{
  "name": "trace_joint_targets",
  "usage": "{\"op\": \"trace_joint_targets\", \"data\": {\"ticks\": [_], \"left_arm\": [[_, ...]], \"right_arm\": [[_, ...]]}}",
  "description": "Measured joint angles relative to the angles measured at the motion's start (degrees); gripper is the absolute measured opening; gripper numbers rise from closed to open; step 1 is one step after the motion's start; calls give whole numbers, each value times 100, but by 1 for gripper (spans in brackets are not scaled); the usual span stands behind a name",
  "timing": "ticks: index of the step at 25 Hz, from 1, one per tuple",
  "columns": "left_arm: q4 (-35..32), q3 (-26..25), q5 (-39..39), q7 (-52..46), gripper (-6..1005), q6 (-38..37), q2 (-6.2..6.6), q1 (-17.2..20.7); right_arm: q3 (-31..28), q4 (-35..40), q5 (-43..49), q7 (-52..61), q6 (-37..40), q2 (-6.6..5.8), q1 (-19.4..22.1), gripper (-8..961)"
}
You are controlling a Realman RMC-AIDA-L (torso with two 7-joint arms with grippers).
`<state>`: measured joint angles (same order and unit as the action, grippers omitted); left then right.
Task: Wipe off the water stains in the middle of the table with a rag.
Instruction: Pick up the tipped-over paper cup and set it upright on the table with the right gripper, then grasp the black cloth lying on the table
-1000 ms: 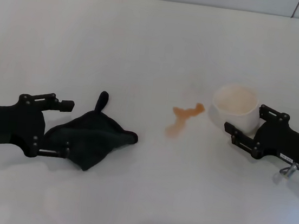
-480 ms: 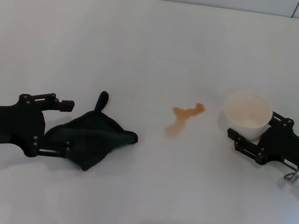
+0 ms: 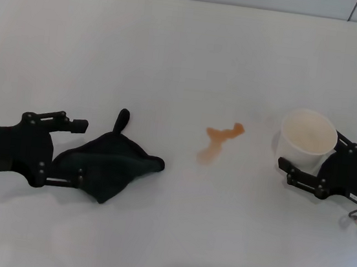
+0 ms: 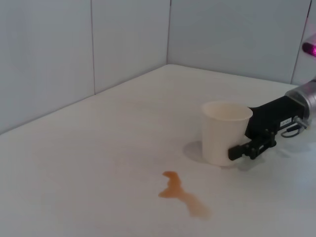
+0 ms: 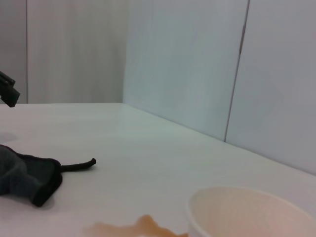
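Rag: dark green-black soft cloth rag (image 3: pixel 108 164), roughly triangular w/ thin tail pointing away from robot; lies flat on bench, near-left in head view, well left of the stain. Right wrist view shows it (image 5: pixel 27 177) low on the bench, tail sticking out sideways.
Left pincer: black left pincer (image 3: pixel 80 150) raised above the bench, at rag's left edge; fingers spread, one finger (image 3: pixel 70 122) just beyond the cloth, other one along cloth's near edge. Cloth not squeezed; far finger's tip doesn't touch it, can't tell if near one's does.
Bench: large plain white smooth bench (image 3: pixel 188 56) carrying everything; pale panelled wall at far edge.
Right pincer: black right pincer (image 3: pixel 310 164) near-right in head view, open at the cup's right side, one finger either side. Left wrist view shows it (image 4: pixel 249 140) open, low at the cup's side.
Water stains: small thin orange-brown liquid smear (image 3: pixel 219 141), irregular, branching; mid-bench, between rag & cup, nearer the cup, touching neither. Left wrist view: smear (image 4: pixel 182 193) just in front of the cup, apart from it.
Cup: white paper cup (image 3: pixel 305 140), upright, open mouth up, right of the stain; inside looks pale, contents can't tell. Right wrist view: rim (image 5: pixel 247 210) close up, smear's edge beside it.
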<state>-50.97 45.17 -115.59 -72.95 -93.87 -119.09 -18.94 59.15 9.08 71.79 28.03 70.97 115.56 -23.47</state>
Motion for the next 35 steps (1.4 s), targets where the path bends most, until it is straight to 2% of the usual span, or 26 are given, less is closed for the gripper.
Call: {"op": "trace_joint_targets", "data": {"ticks": [3, 7, 11, 15, 19, 24, 33, 34, 35], "left_arm": [[6, 0, 8, 0, 874, 0, 0, 3], [8, -3, 10, 0, 874, 0, 0, 9], [9, -21, 9, 0, 874, 0, 0, 13], [9, -34, 5, 0, 875, 0, 0, 20], [9, -40, 8, 0, 875, 0, 0, 25], [-73, -67, 17, -174, 875, 0, 19, 169], [-658, 19, -374, -1058, 874, -52, 23, 196], [-1122, 286, -589, -1639, 874, -66, 36, 146], [-1221, 345, -652, -1747, 874, -67, 41, 124]], "right_arm": [[19, 79, 24, 100, 13, -3, 58, 872], [39, 138, 39, 205, 39, -25, 120, 873], [207, 544, 70, 490, 64, -59, 372, 873], [387, 1347, 435, 1164, 42, -79, 788, 873], [362, 1785, 896, 1576, 10, -78, 1016, 873], [357, 2850, 1551, 2620, 219, -76, 1360, 872], [290, 4765, 3472, 5151, 1001, -82, 1442, 872], [258, 4860, 3568, 5268, 1101, -82, 1424, 872], [202, 4941, 3614, 5335, 1201, -82, 1412, 872]]}}
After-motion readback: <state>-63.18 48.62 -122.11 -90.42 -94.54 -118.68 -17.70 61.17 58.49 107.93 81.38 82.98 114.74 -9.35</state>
